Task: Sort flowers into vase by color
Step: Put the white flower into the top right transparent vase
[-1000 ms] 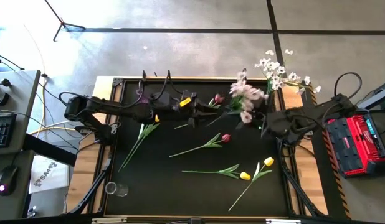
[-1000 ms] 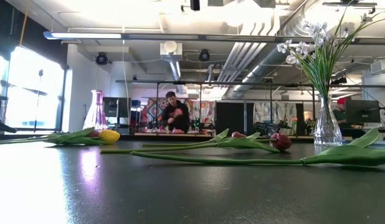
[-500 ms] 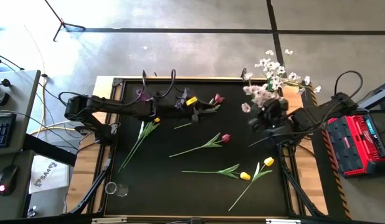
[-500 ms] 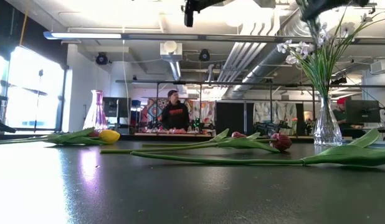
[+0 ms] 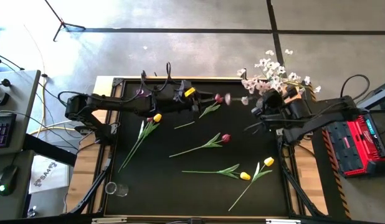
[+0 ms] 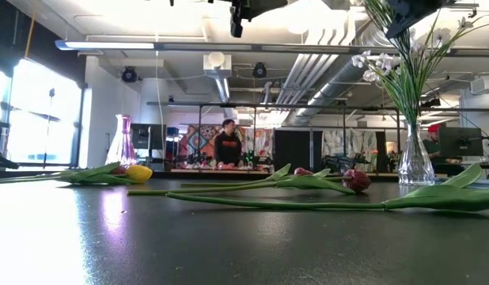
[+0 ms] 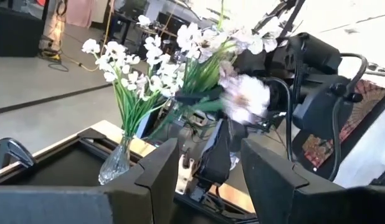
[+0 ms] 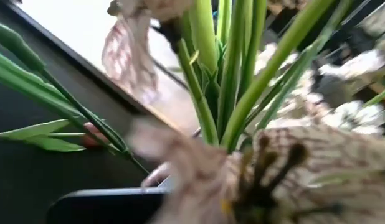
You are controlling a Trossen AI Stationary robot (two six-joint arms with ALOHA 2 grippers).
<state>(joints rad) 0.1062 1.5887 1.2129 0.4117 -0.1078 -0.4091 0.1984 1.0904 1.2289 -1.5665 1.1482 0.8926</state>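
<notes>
So, high view
Left gripper (image 5: 200, 104): reached out over the far middle of the table (image 5: 180, 193), above the stem of a dark red tulip (image 5: 218, 98) that lies flat.
Right gripper (image 5: 260, 112): raised at the far right side, closed round a held white spray (image 5: 245, 100); its blossoms are blurred and point toward the left gripper.
Standing white sprays (image 5: 278, 76): bunched at the far right corner, just beyond the right gripper.
Loose flowers: second red tulip (image 5: 225, 138) mid-table; three yellow tulips (image 5: 157, 117) (image 5: 244, 176) (image 5: 268, 162) lying left, near centre and near right.
Purple vase (image 5: 141, 94): far left, partly hidden under the left arm.
Clear glass (image 5: 116, 188): near left corner, well apart from all flowers.

Low view
Clear vase (image 6: 416, 162): upright at the right, white sprays fanned out of it; the right gripper is seen just above their tips.
Tulips: seen lying flat along the tabletop.
Person (image 6: 229, 146): seen far back in the room.

Left wrist view
Left fingers (image 7: 158, 171): spread apart, nothing gripped between them; the right gripper with its blurred blossom is seen beyond the gap, beside the clear vase.

Right wrist view
Stems: green stalks and blurred white blossoms are seen filling the frame right at the gripper.
</notes>
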